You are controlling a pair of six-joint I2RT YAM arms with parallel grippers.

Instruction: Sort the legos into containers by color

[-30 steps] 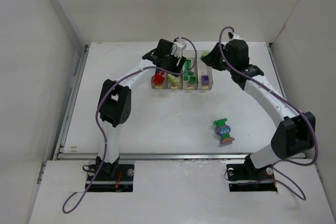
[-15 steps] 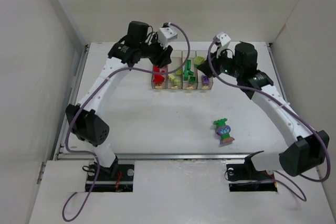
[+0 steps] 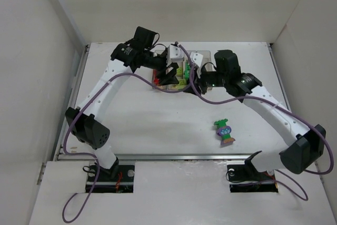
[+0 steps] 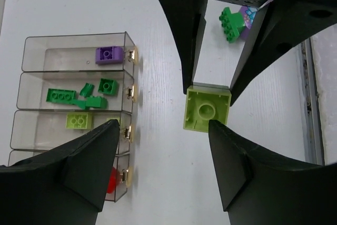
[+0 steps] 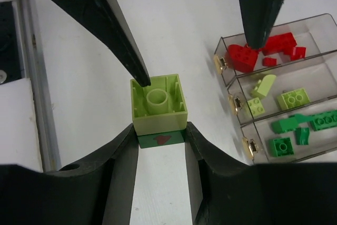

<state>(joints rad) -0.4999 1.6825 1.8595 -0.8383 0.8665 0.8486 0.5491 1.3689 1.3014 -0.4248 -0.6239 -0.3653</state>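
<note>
Inside the released left gripper point(image 4: 163, 127), we should centre the lime brick point(image 4: 207, 109); the right gripper point(image 5: 159, 130) grasps its green base point(image 5: 160, 140).

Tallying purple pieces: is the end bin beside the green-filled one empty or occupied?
Occupied: one purple brick lies in that end bin, near its tab; nothing else shows inside.

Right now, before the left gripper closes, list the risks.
The left gripper stands open with one finger at a corner of the lime-yellow plastic brick, the other well clear; closing off-centre could twist it. The right gripper pinches only the green brick beneath, so a pull may drag the stack loose. The clear plastic bins lie close; a dropped brick could land in the wrong colour.
</note>
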